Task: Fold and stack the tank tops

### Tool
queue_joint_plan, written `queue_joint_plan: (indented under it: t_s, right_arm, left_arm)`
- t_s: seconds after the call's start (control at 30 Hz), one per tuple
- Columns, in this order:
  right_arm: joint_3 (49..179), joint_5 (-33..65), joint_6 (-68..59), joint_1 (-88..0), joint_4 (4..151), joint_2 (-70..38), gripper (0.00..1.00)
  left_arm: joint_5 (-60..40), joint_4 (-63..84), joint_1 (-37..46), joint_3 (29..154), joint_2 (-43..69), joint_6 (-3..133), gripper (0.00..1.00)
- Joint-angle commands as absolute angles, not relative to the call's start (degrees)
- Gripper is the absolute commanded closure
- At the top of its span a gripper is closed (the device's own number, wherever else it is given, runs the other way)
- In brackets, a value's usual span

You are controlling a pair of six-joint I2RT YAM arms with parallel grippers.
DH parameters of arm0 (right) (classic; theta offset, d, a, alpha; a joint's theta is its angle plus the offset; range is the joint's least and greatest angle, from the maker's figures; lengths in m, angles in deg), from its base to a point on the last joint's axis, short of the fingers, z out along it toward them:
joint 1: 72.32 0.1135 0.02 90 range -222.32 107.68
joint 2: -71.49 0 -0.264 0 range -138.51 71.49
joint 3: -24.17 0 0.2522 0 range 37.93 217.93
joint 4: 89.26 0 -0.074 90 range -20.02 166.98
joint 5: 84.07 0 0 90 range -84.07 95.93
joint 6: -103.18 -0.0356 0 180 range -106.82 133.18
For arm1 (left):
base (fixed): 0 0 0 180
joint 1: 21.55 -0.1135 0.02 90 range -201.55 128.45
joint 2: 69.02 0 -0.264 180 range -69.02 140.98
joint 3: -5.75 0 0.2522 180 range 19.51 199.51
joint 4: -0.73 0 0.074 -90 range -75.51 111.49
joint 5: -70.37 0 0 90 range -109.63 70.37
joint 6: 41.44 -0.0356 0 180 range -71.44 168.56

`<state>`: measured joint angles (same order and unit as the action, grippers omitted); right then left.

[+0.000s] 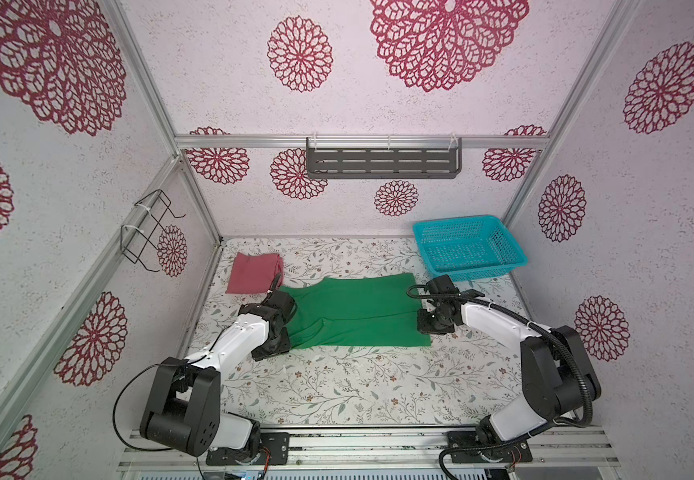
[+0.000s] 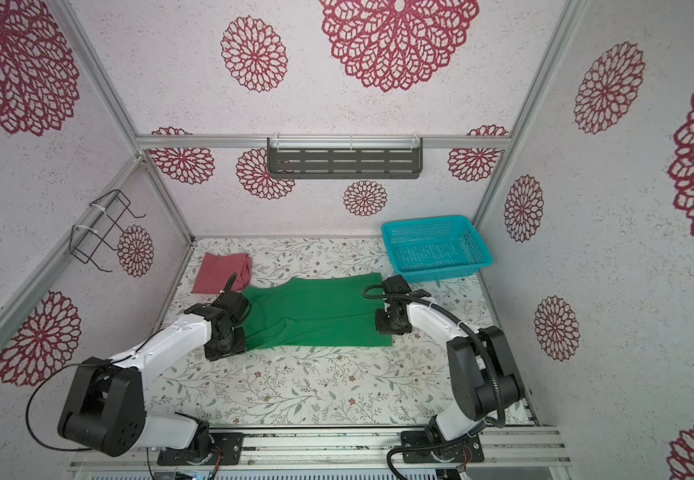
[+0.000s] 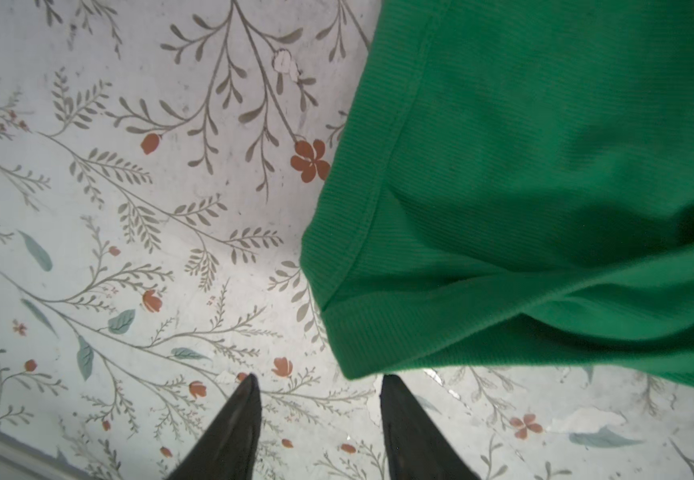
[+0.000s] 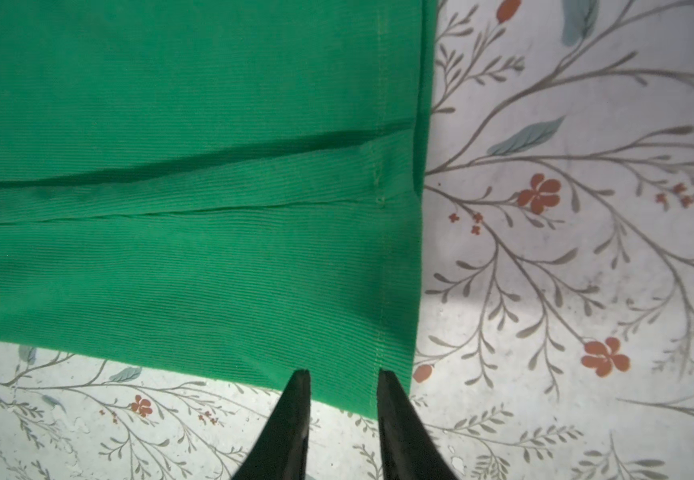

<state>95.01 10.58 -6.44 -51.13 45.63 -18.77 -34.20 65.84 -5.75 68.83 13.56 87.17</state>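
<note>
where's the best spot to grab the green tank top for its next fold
The green tank top lies flat, so probably take its two near corners from the front edge: hem corner with the right pincer, strap end with the left pincer. Both edges lie free on the table.

The table (image 1: 337,386) had a pale floral cover. The green top (image 1: 357,316) lay spread across its middle, with a few creases. The pink top (image 1: 249,274) lay folded in the far left corner. The basket (image 1: 467,249) stood in the far right corner.
</note>
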Motion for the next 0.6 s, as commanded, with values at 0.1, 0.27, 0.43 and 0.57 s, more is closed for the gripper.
queue_joint_plan:
  t_s: [0.1,0.27,0.43,0.57]
  right_arm:
    - [96.5,10.3,-7.0,-51.1,45.4,-16.7,0.69]
    - [95.6,10.1,-6.5,-51.1,46.5,-17.5,0.69]
    - [95.9,9.9,-5.3,-51.6,49.8,-21.5,0.69]
    - [97.7,8.6,-4.2,-51.9,51.6,-26.9,0.70]
  left_arm:
    - [-36.1,63.2,-6.9,71.0,16.9,86.5,0.75]
    - [-35.8,63.9,-9.1,73.5,17.9,84.4,0.98]
    - [-31.5,63.7,-13.7,76.3,20.4,81.5,1.00]
    - [-27.7,62.7,-17.8,79.4,25.0,78.9,0.99]
